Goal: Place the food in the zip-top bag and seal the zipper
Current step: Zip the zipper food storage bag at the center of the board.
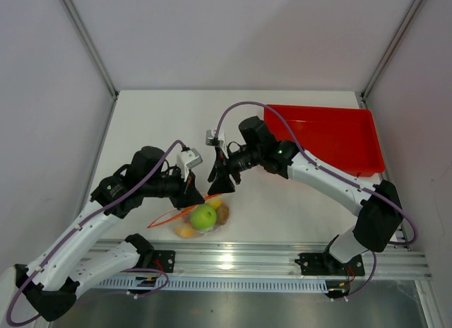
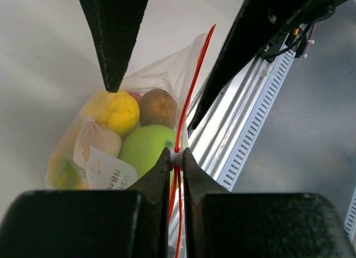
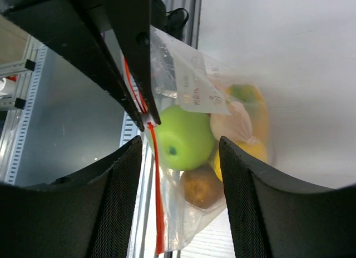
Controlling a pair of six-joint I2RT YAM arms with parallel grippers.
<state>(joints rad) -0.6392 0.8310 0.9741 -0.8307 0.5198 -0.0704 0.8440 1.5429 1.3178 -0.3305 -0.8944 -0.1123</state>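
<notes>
Left fingers (image 2: 157, 183) pinched on zipper (image 2: 193, 83), right fingers (image 3: 119, 197) spread above bag (image 3: 172, 58), apple (image 3: 182, 137) and other fruit (image 2: 114, 110) inside, tray (image 1: 321, 133) well apart.

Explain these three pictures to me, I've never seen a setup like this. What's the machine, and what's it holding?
These are two robot arms bolted to a white table. One picture looks down from above; the other two come from cameras on each wrist. The left gripper is pinched shut on the orange-red zipper strip of a clear crinkly plastic bag holding toy fruit, including a green apple. The right gripper hangs open near it. A red rectangular plastic tray sits far right.
</notes>
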